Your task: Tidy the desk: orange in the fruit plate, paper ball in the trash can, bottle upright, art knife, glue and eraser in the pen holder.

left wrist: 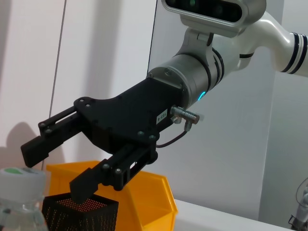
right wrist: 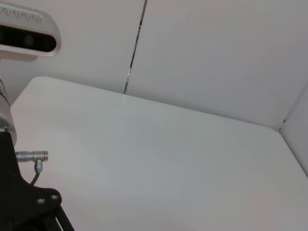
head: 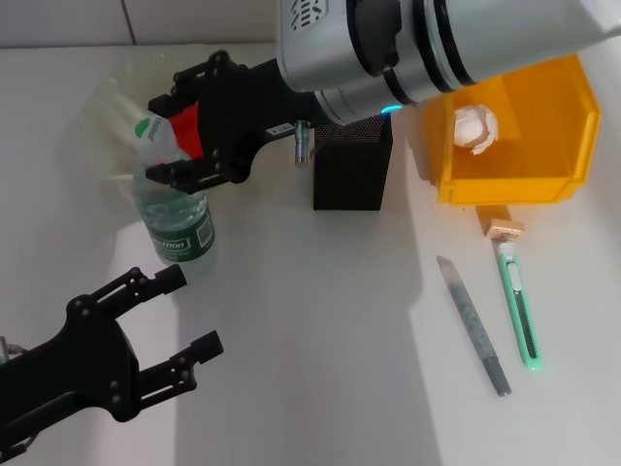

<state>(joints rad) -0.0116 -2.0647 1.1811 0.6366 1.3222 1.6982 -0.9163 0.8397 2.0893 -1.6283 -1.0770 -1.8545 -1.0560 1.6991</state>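
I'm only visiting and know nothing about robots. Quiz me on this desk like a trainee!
1. True or false: the crumpled white paper ball lies inside the orange-yellow plastic bin.
2. The clear plastic bottle with the green label is: A lying flat, B standing upright, C upside down.
3. Fill in: the right gripper, reaching over the pale-green glass plate, has its fingers ____.
Key: 1 true; 2 B; 3 open.

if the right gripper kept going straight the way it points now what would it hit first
Probably the orange, which already sits between the open fingers of the right gripper, with the fruit plate just beyond. The bottle stands just below that line; depth is unclear.
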